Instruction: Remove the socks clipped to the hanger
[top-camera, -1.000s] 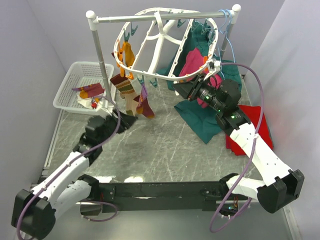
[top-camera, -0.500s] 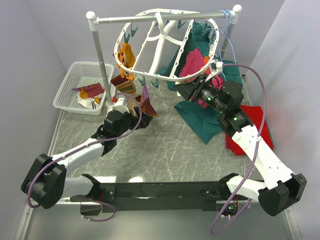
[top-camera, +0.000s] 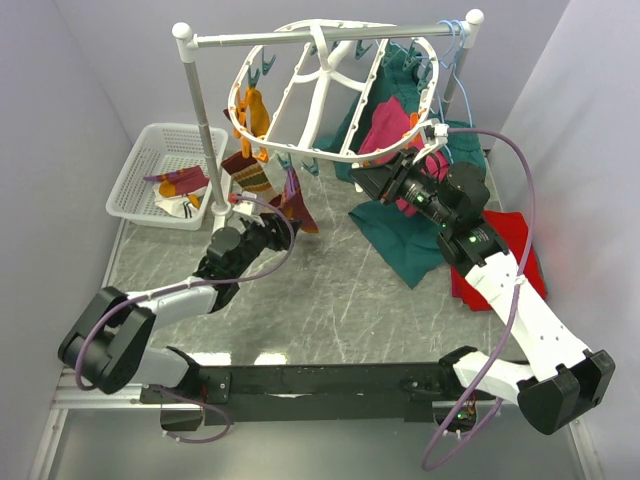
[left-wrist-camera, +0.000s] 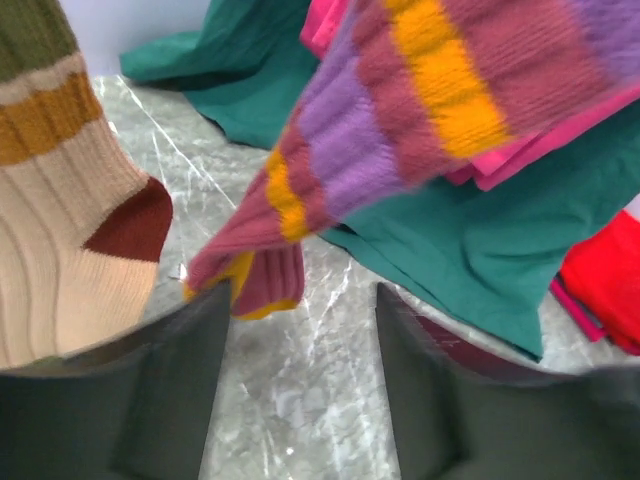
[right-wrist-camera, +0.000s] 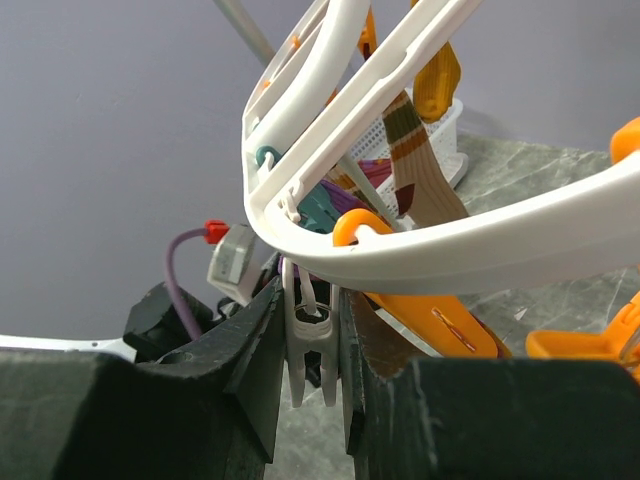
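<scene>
Purple-striped sock (left-wrist-camera: 400, 110) toe hangs inside spread-apart left hand (left-wrist-camera: 300, 300); right hand (right-wrist-camera: 312, 340) clamped on hanger (right-wrist-camera: 450, 240).

Counts, top view: 1 hanger (right-wrist-camera: 450, 245) w/ 3 socks (left-wrist-camera: 430, 90) clipped on; approx. 2 more socks in 1 basket (top-camera: 140, 165); 1 pole rack (top-camera: 200, 120); 2 grippers, left gripper (left-wrist-camera: 300, 380) and right gripper (right-wrist-camera: 315, 370); 1 magenta garment (top-camera: 385, 125); 1 red cloth (top-camera: 520, 240).

The left gripper (left-wrist-camera: 302, 300) shows two dark fingers standing apart over the grey marbled worktop (left-wrist-camera: 300, 410); a maroon, purple and orange striped sock (left-wrist-camera: 420, 110) hangs down with its toe just by the left finger; a cream sock (left-wrist-camera: 70, 250) with a maroon heel hangs at left; teal cloth (left-wrist-camera: 470, 250), a pink garment (left-wrist-camera: 520, 160) and red cloth (left-wrist-camera: 605, 270) lie behind.
</scene>
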